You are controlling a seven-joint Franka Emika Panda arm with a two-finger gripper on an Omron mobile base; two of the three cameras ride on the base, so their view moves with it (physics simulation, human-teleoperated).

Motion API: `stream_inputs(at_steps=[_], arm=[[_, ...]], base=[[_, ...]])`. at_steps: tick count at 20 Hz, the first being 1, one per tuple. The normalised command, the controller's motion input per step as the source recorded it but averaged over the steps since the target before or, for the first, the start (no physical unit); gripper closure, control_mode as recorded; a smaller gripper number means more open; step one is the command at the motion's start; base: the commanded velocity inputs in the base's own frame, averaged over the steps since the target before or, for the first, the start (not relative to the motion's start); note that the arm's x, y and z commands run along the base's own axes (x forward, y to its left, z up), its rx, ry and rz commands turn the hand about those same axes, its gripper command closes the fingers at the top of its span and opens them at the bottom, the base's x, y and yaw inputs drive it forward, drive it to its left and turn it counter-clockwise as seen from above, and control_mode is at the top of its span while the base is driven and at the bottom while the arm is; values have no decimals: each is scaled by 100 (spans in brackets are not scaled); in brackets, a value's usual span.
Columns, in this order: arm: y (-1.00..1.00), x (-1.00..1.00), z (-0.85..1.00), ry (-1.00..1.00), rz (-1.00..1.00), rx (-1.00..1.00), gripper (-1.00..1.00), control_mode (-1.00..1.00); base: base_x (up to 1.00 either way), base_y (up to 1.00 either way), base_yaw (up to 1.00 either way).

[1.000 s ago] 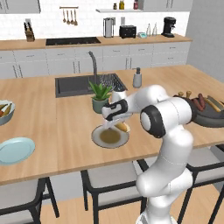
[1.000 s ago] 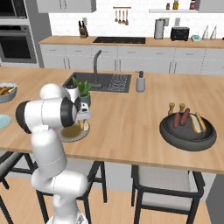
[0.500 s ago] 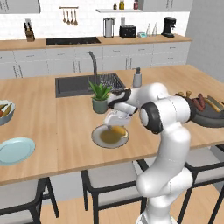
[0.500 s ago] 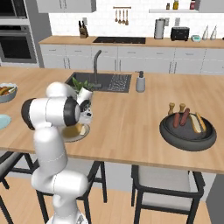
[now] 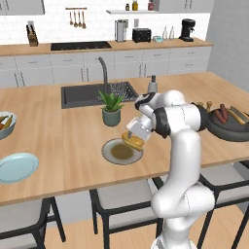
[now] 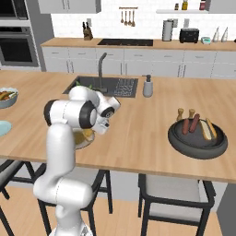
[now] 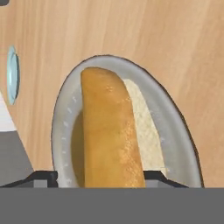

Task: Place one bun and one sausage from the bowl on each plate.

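In the left base view, the white arm is reaching down over the wooden bench, its fingers (image 5: 134,139) hanging above the far edge of the beige-olive plate (image 5: 111,154) with a tan bun (image 5: 132,142) at their tips. The flat, light blue plate (image 5: 17,167) is lying toward the bench's left end, and the thick-rimmed dark bowl (image 5: 231,134) is sitting at its right end.

In the right base view, the round, pan-like bowl is holding reddish-brown cylindrical sausages (image 6: 190,124) and another pale bun (image 6: 207,129).

In the hand view, the long, grainy, golden bun is running up from between the two dark tips over the plate's pale speckled rim (image 7: 59,127). The tips are standing apart at either side of it; I cannot tell whether they are gripping it.
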Motion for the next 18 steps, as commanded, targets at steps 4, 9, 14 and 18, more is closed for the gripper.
stream_inputs(at_steps=[4, 9, 14, 18], arm=[[0, -11, -44, -29, 0, -6, -100, -100], [0, -29, -26, -36, -1, -18, -100, -100], [17, -76, 15, -44, -1, -27, -100, -100], [13, -53, 76, -26, -2, -15, -100, -100]], base=[[0, 0, 0], [0, 0, 0], [0, 0, 0], [0, 0, 0]])
